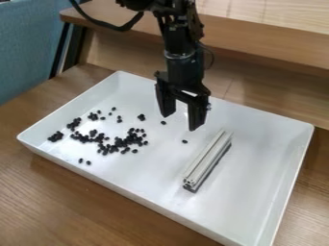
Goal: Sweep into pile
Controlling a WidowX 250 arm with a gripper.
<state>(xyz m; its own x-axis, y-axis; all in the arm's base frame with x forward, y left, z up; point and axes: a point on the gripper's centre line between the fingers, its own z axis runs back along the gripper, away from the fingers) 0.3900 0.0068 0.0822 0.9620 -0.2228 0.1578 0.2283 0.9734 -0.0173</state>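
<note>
The gripper (181,121) hangs over the upper middle of the white tray, its two fingers apart with nothing between them. Small black beans (122,143) lie scattered across the left half of the tray, several touching in clumps and a few lying singly. One lone bean (184,141) rests below the gripper, left of the metal bar. That silver grooved bar (208,160) lies slantwise on the tray floor, right of the beans, with a dark strip along its lower side. The gripper is above and to the left of the bar, apart from it.
The white tray (247,194) has raised walls on all sides and stands on a wooden table (70,206). A wooden ledge (257,41) runs behind it. Blue fabric (26,43) is at the upper left, and a black cable loops beside the arm.
</note>
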